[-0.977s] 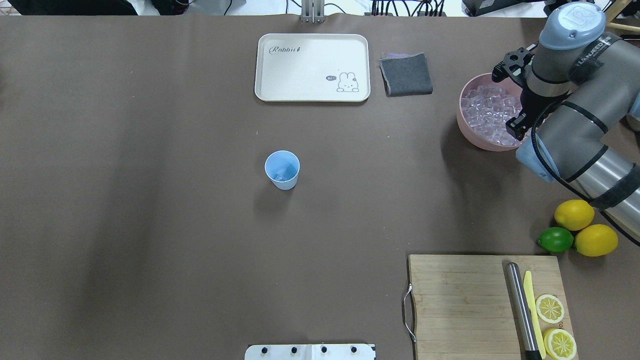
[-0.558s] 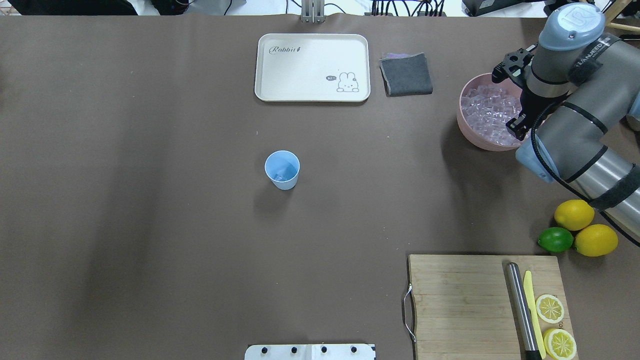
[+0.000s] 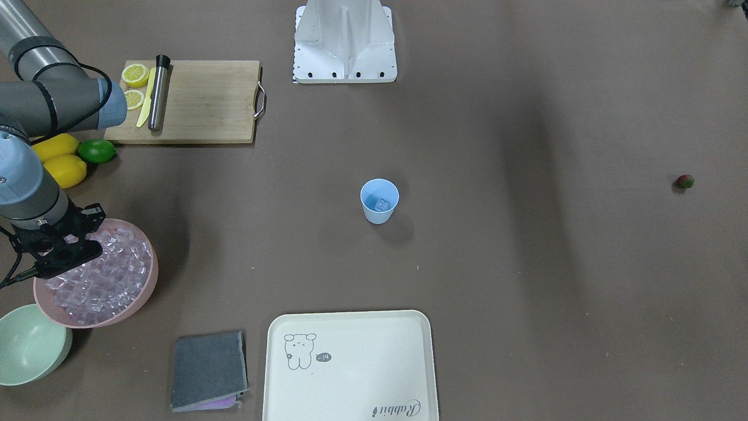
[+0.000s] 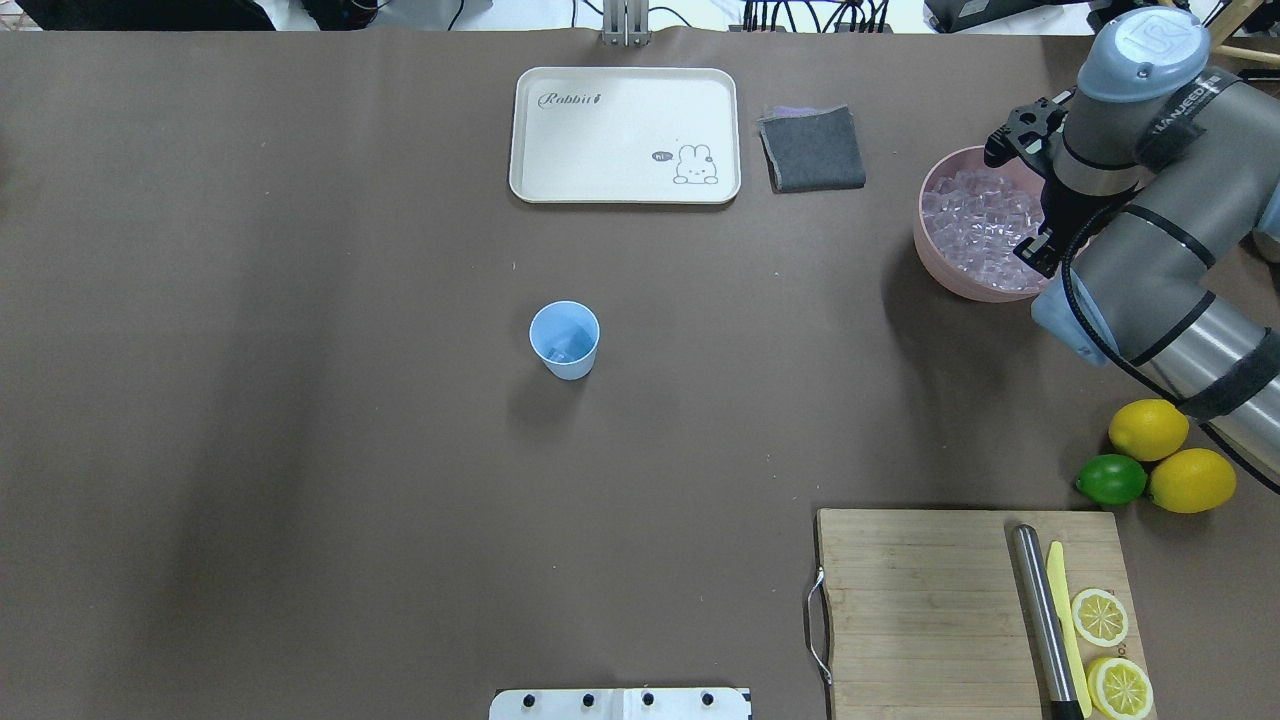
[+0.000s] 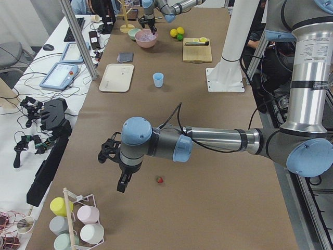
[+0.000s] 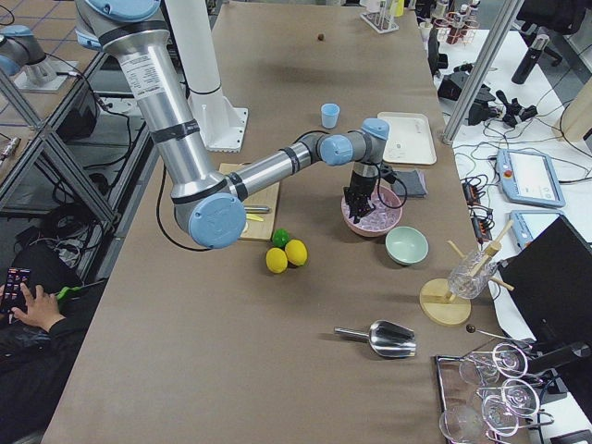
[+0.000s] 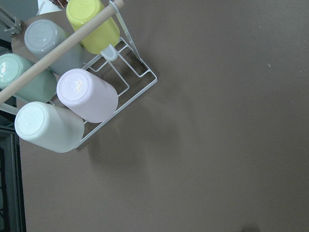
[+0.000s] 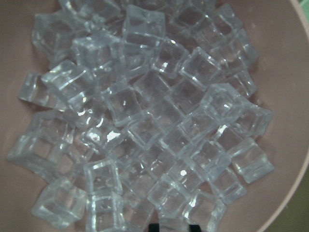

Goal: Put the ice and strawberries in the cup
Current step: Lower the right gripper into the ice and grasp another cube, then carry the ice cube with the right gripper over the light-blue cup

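The pale-blue cup (image 4: 565,338) stands upright mid-table with one ice cube (image 3: 381,204) inside. The rest of the ice (image 8: 145,121) fills the pink bowl (image 4: 935,265) at the table's right. My right gripper (image 8: 174,226) points down into that bowl, just over the cubes. Only its dark tips show at the wrist view's lower edge, a cube's width apart, and I cannot tell whether they grip. The strawberry (image 5: 159,180) lies alone on the far left of the table. My left gripper (image 5: 122,182) hovers beside it; I cannot tell whether it is open or shut.
A cream tray (image 4: 625,135) and a folded grey cloth (image 4: 812,148) lie at the back. A mint bowl (image 3: 29,345) stands beside the pink one. Lemons and a lime (image 4: 1110,479) sit by the cutting board (image 4: 920,610). A cup rack (image 7: 67,92) is near my left wrist.
My right wrist has shifted only slightly over the pink bowl. The cup and everything else on the table stayed put.
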Tool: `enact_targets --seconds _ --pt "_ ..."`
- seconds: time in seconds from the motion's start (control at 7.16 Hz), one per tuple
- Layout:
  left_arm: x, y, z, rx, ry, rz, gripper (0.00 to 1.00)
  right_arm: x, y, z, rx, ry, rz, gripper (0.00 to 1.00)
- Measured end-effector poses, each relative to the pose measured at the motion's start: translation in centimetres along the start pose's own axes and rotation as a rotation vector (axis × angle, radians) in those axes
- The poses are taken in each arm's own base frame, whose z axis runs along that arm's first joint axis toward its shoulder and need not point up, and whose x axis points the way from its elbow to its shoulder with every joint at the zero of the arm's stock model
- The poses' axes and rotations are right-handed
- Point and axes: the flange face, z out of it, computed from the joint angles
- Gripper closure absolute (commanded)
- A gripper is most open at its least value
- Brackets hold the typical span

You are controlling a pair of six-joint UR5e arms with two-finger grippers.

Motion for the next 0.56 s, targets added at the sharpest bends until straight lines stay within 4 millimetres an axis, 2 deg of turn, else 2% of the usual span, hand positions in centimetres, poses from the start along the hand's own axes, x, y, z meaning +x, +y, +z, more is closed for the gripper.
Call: enact_targets --seconds 0.28,0.42,0.56 --pt "0.1 -0.4 -0.1 0.002 0.000 0.003 0.02 0.4 -0.3 -0.8 0.009 -0.001 0.008 1.00" --pt "0.1 -0.6 -0.1 0.003 0.000 0.004 0.02 1.0 -0.7 -2.5 0.027 -0.003 0.018 1.00" --pt "0.1 -0.7 -0.2 0.003 0.000 0.004 0.02 1.3 -1.4 -5.0 0.044 -0.003 0.030 1.00"
